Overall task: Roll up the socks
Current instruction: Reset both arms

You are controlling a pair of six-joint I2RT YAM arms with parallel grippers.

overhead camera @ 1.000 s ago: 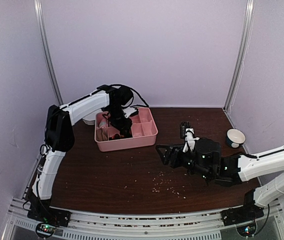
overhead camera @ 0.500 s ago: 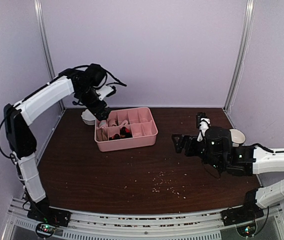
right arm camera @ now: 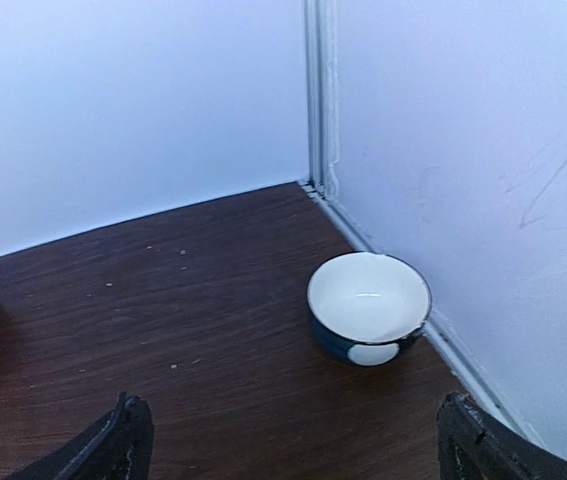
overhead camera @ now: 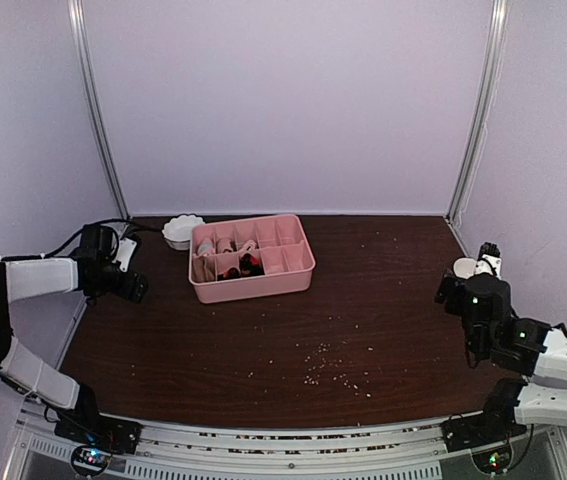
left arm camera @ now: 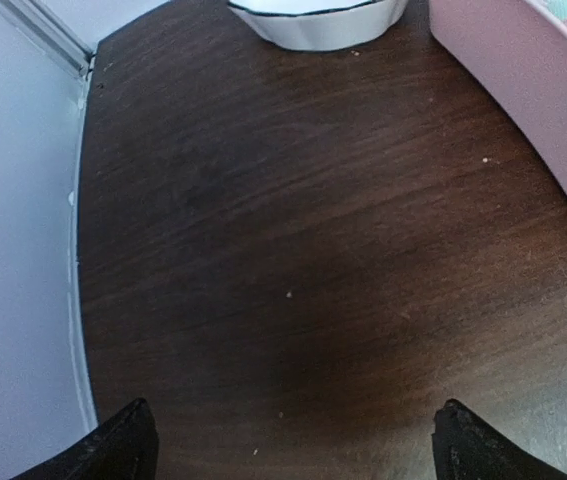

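1. The socks [overhead camera: 225, 258] are being kept inside the pink tray [overhead camera: 263, 288], in its left half, at the back-left of the bench [overhead camera: 393, 320]. The cream rolls are lying toward the rear and the black-and-red ones nearer the front wall.
2. The left gripper [left arm camera: 295, 445] is being held low over bare bench, left of the tray and apart from it. Its fingers are spread wide, with nothing between them.
3. A white scalloped dish [left arm camera: 318, 18] is being seen just beyond that gripper, beside the tray's left wall.
4. The right gripper [right arm camera: 293, 445] is being held near the right edge of the bench, likewise spread wide, nothing pinched, well apart from the socks.
5. A dark-blue bowl [right arm camera: 368, 310], white inside, is being framed ahead of it, upright, close to the corner wall.
6. Pale crumbs [overhead camera: 328, 365] are being noted, scattered over the bench in front of the tray.
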